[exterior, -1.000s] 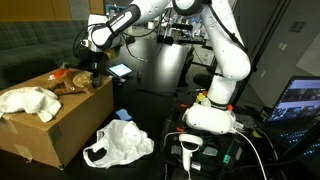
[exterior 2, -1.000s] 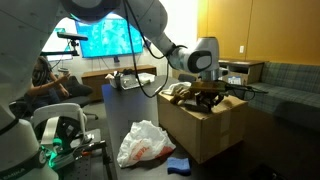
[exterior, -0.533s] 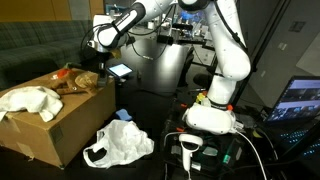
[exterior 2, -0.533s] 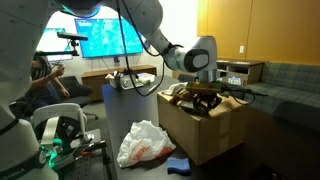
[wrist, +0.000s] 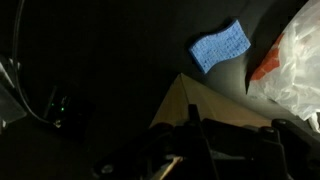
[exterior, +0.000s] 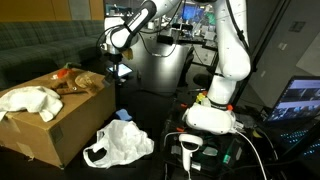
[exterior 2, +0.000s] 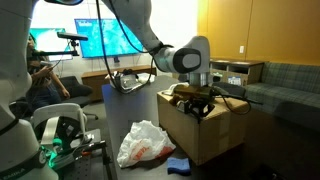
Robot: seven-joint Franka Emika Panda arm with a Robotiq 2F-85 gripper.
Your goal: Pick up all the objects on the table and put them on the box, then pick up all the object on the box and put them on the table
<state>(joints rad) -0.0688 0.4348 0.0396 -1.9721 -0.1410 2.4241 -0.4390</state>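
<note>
A cardboard box (exterior: 55,115) carries a white cloth (exterior: 28,100), an orange item (exterior: 66,72) and a brown soft item (exterior: 75,87). On the table beside it lie a white plastic bag (exterior: 120,143) and a blue sponge (exterior: 122,114). My gripper (exterior: 117,66) hangs just past the box's far corner, above the table; it also shows in an exterior view (exterior 2: 200,103) over the box top. The wrist view is dark. It shows the box corner (wrist: 190,100), the sponge (wrist: 220,45) and the bag (wrist: 295,60). A dark shape sits at the jaws; their state is unclear.
The grey table top stretches away behind the box. The robot base (exterior: 210,115) with cables is to the side. A large screen (exterior 2: 100,38) and a couch (exterior 2: 285,85) are in the background. A second screen (exterior: 298,100) glows at the edge.
My gripper has moved sideways from over the objects on the box top to past the box's corner. The things on the box and table have not moved.
</note>
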